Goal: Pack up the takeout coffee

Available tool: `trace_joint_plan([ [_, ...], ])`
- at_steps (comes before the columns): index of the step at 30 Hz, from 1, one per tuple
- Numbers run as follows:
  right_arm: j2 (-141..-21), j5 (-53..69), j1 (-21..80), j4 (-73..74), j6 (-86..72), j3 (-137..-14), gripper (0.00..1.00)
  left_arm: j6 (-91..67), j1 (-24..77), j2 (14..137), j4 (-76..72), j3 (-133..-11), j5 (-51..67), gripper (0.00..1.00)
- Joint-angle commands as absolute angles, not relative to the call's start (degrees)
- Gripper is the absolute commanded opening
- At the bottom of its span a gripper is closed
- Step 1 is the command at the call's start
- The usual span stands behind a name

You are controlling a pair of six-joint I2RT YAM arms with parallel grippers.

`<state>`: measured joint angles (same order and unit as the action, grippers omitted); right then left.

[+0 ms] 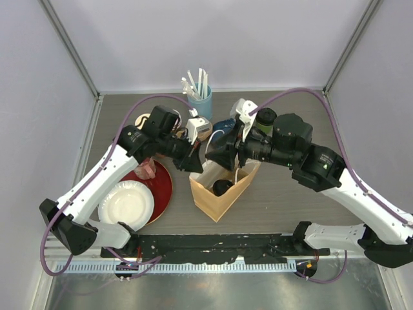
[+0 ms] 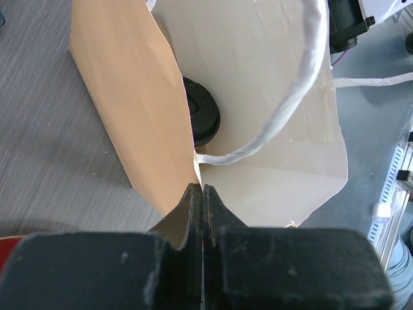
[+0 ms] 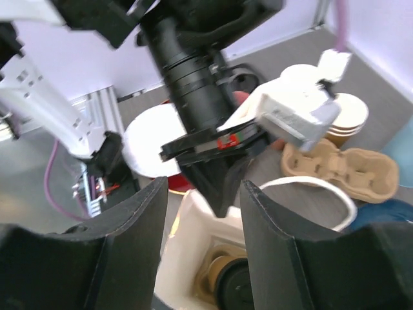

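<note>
Kraft bag (image 2: 129,116) rim clamped by outstretched left pincer (image 2: 201,191).

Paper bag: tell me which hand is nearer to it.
Left. The left hand is shut on the rim of the paper bag, touching it. The right hand hangs open just above the bag's mouth, apparently not touching.

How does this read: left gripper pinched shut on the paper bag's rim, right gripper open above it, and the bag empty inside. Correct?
Not quite: the paper bag is not empty. A black-lidded cup sits inside it, as the left wrist view shows. The rest stands: left gripper shut on the bag's rim, right gripper open above it.
</note>
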<state>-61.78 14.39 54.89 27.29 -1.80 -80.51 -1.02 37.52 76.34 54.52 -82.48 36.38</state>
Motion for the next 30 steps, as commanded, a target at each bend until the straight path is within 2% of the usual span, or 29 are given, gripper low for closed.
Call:
trace_joint_plan([
  [1, -64.16, 9.58, 51.69, 27.6, -1.76, -88.66, 0.54, -0.44, 36.83, 75.76, 54.4, -83.5, 39.2, 0.0],
  [6, -66.26, 6.34, 45.8, 28.64, -1.23, -94.56, 0.57, -0.62, 36.83, 75.67, 54.14, -83.41, 39.11, 0.0],
  [10, -68.55, -3.59, 39.92, 30.41, 1.4, -97.99, 0.6, -0.97, 36.83, 75.67, 53.62, -82.97, 38.58, 0.0],
  [13, -70.21, -7.2, 31.4, 30.32, 1.67, -98.44, 0.6, -0.97, 36.83, 75.76, 53.61, -82.97, 38.06, 0.0],
  [17, -73.64, -5.55, 16.66, 30.15, 0.18, -97.56, 0.61, -0.79, 36.83, 75.85, 53.7, -83.14, 37.0, 0.0],
  [19, -76.1, -4.32, 12.5, 29.88, -2.02, -96.42, 0.61, -0.44, 36.83, 76.11, 53.88, -83.41, 36.48, 0.0],
  [22, -79.26, 3.06, 3.8, 28.39, -5.0, -94.4, 0.61, -0.26, 36.83, 76.11, 54.66, -83.67, 35.95, 0.0],
  [28, -86.65, 3.34, -2.55, 27.16, -1.0, -92.2, 0.58, 3.6, 36.83, 76.29, 57.12, -85.08, 36.12, 0.0],
  [30, -88.68, 9.87, -2.55, 26.11, 5.24, -90.45, 0.58, 4.48, 36.83, 76.2, 57.74, -85.6, 36.04, 0.0],
])
